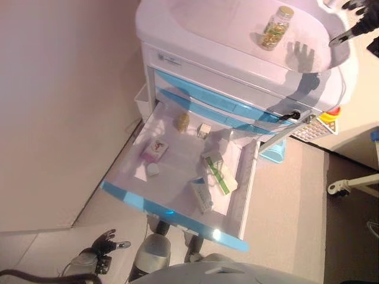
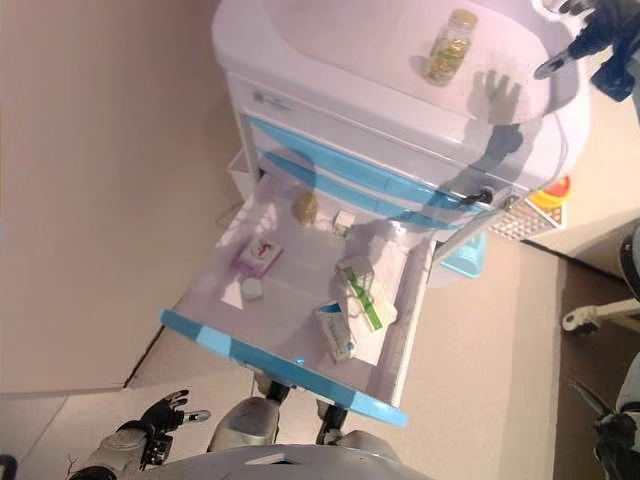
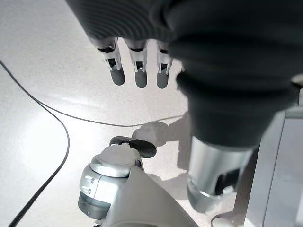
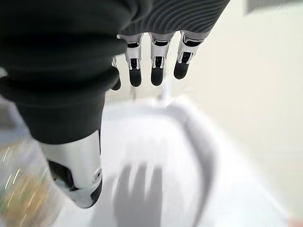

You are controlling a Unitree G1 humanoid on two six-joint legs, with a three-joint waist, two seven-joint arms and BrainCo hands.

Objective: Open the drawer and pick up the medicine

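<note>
Standing open: drawer (image 1: 177,195), boxes and a small bottle (image 1: 182,122) inside. Medicine jar (image 1: 276,28) sits on cart top (image 1: 213,23). Right hand (image 1: 355,23) above, fingers straight, empty; left hand (image 1: 106,244) idle. You grasp next.

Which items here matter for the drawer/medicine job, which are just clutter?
Job: open drawer; boxes and small bottle in it; bottle on cart top; right hand, open.
Clutter: basket, left hand idle.
</note>
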